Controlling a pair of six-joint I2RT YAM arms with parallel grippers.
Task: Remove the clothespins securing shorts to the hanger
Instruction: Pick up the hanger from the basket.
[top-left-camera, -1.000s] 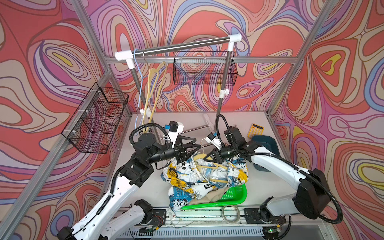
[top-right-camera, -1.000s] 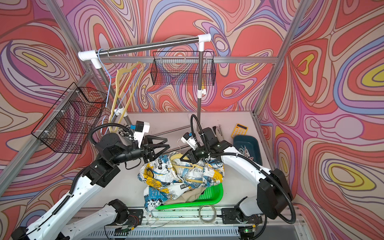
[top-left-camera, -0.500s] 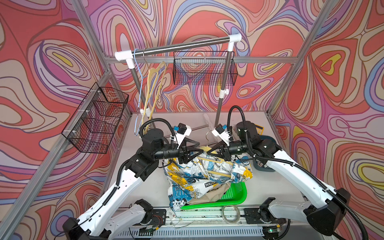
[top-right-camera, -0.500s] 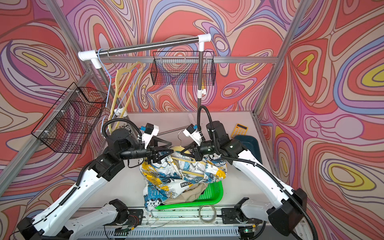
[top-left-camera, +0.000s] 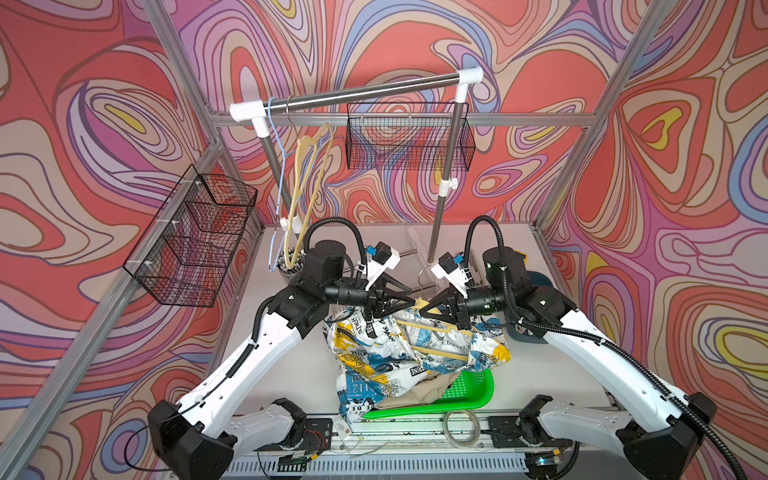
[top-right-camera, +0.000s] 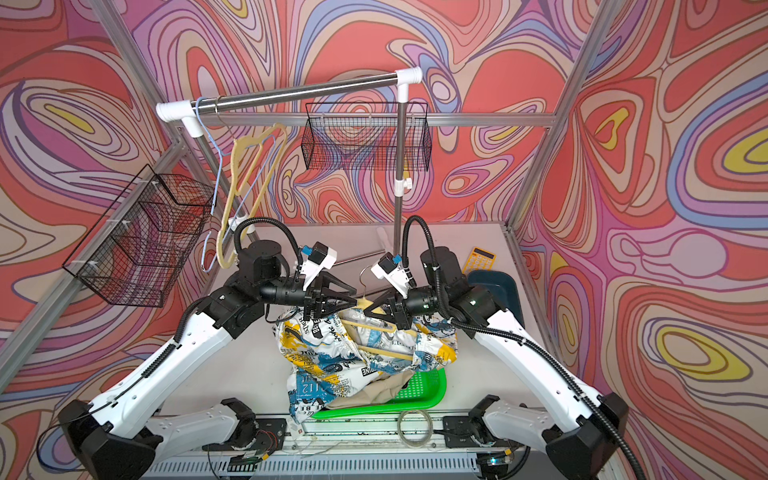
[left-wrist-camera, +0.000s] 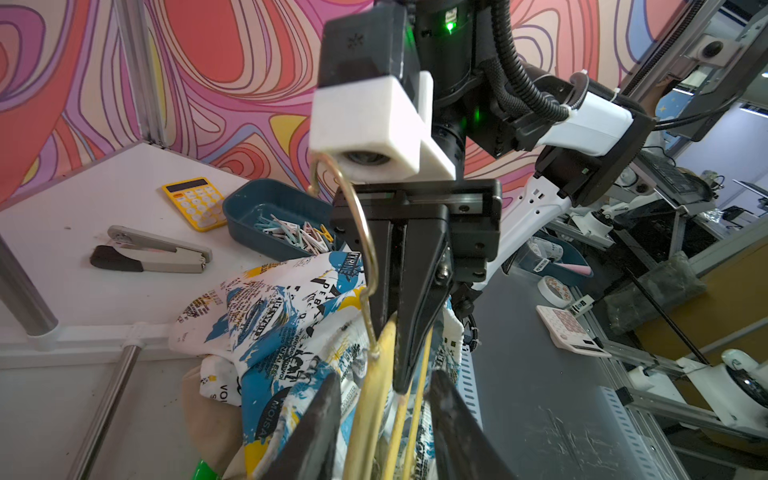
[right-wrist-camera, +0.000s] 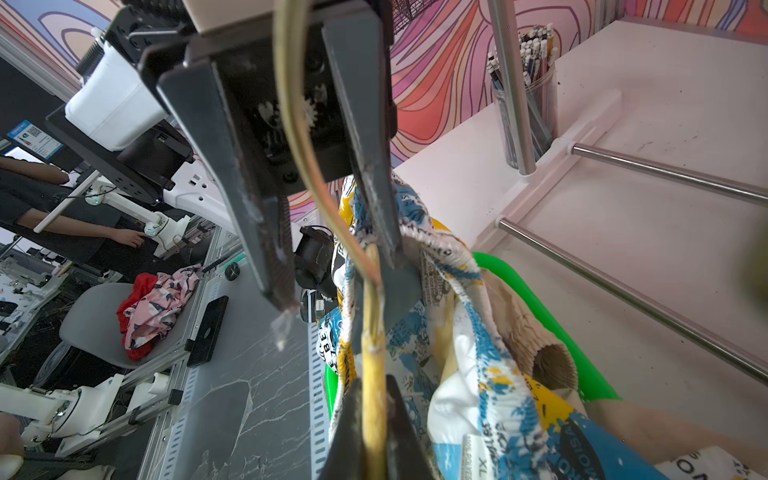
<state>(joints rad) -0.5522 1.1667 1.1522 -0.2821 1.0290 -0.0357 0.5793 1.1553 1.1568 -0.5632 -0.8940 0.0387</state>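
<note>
Lifted higher, hanger (right-wrist-camera: 370, 353) hangs pinched by right gripper (right-wrist-camera: 372, 387); left gripper (left-wrist-camera: 384, 379) narrowed, straddling it.

The white table (left-wrist-camera: 75, 195) carries a stapler (left-wrist-camera: 151, 254), yellow calculator (left-wrist-camera: 195, 201), blue tray (left-wrist-camera: 249, 208) and green tray (top-left-camera: 473, 386).

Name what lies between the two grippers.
The yellow hanger, its neck clamped by the right gripper and straddled by the left gripper; both top views show it.

Left hand (top-left-camera: 409, 303) narrower, now tip to tip with the right hand (top-left-camera: 428, 309) at the hanger (top-left-camera: 438, 352).
</note>
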